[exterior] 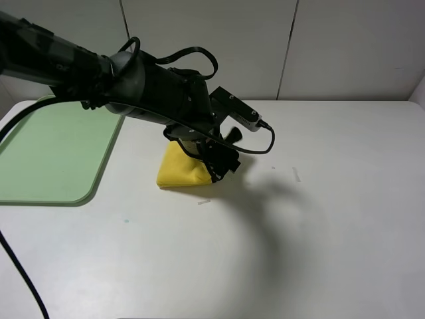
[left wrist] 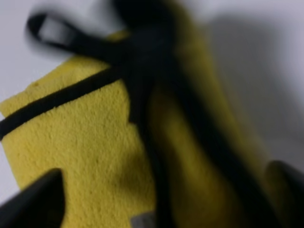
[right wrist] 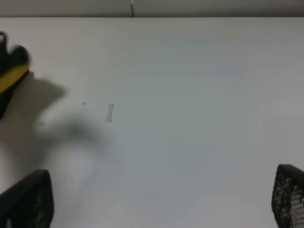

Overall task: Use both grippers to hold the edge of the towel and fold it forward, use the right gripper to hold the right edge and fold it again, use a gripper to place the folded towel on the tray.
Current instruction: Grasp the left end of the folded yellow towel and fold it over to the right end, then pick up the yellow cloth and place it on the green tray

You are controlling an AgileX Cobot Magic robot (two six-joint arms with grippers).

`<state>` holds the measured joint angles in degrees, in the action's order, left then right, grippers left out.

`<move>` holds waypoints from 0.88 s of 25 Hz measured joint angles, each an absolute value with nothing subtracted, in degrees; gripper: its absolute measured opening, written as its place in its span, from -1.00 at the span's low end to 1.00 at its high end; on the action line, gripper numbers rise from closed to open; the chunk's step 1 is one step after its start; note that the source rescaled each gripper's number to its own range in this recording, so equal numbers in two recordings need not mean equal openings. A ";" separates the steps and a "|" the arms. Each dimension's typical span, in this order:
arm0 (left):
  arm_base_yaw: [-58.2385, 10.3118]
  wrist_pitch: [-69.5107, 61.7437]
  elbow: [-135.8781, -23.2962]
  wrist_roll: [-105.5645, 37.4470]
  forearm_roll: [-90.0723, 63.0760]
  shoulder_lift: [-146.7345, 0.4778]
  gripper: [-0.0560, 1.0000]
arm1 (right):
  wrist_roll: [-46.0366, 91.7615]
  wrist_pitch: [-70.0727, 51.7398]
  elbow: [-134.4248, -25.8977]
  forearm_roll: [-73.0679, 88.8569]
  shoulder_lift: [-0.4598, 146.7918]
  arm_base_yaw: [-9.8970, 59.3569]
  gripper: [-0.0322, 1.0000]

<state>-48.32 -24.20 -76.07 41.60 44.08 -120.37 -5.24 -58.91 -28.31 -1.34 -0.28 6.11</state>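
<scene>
The towel (exterior: 180, 171) lies on the white surface (exterior: 332, 219) as a small, thick yellow packet. It is near the right side of the tray (exterior: 53, 153) but is apart from it. Both folds look finished, so I judge that the step in hand is picking the packet up to carry it to the tray.

The left tool (exterior: 219, 163) is low over the right part of the packet. In the left wrist view its two fingertips (left wrist: 33, 199) stand wide apart with the cloth between them, so it looks released, not yet clenched. The black edge (left wrist: 61, 97) and the corner loop (left wrist: 47, 31) are close in front of it.

To do this step well, the tool should go down enough to take all layers together, not only the upper one. Otherwise the packet can open while it is lifted. After that, a slow lift and a low travel to the left seem safest.

The right tool (right wrist: 156, 199) is also released and hangs over bare surface, well apart from the towel.

The tray holds nothing. Its green floor is free for the packet.
</scene>
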 joint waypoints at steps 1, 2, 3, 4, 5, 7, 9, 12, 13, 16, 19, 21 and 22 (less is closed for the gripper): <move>-48.32 -24.16 -76.07 41.35 44.08 -120.37 0.84 | -5.24 -58.91 -28.31 -1.34 -0.28 6.11 1.00; -48.32 -24.05 -76.07 41.21 44.08 -120.37 0.89 | -5.24 -58.91 -28.31 -1.34 -0.28 6.11 1.00; -48.32 -23.92 -76.07 41.14 44.08 -120.23 0.93 | -5.24 -58.91 -28.31 -1.34 -0.28 6.11 1.00; -48.32 -23.88 -76.07 41.07 44.08 -120.08 0.96 | -5.24 -58.91 -28.31 -1.34 -0.28 6.11 1.00; -48.32 -23.81 -76.07 41.07 44.08 -119.73 0.97 | -5.24 -58.91 -28.31 -1.34 -0.28 6.11 1.00; -48.32 -23.66 -76.20 41.07 44.08 -118.76 0.99 | -5.24 -58.91 -28.31 -1.34 -0.28 6.11 1.00; -48.24 -23.44 -76.32 41.07 44.08 -117.46 1.00 | -5.24 -58.91 -28.31 -1.34 -0.28 6.11 1.00; -47.91 -23.52 -76.63 41.03 44.22 -114.80 1.00 | -5.24 -58.91 -28.31 -1.34 -0.28 6.11 1.00; -47.75 -23.68 -76.76 41.03 44.27 -113.60 1.00 | -5.24 -58.91 -28.31 -1.34 -0.28 6.11 1.00; -47.18 -26.20 -76.98 41.16 44.22 -110.01 1.00 | -5.24 -58.91 -28.31 -1.34 -0.28 6.11 1.00; -46.18 -30.60 -76.98 42.00 44.22 -107.07 1.00 | -5.24 -58.91 -28.31 -1.34 -0.28 6.11 1.00; -45.24 -35.41 -76.98 42.82 44.35 -105.97 1.00 | -5.24 -58.91 -28.31 -1.34 -0.28 6.11 1.00; -45.17 -36.55 -76.98 43.08 44.34 -105.91 1.00 | -5.24 -58.91 -28.31 -1.34 -0.28 6.11 1.00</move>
<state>-45.17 -36.55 -76.98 43.08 44.34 -105.91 -5.24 -58.91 -28.31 -1.34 -0.28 6.11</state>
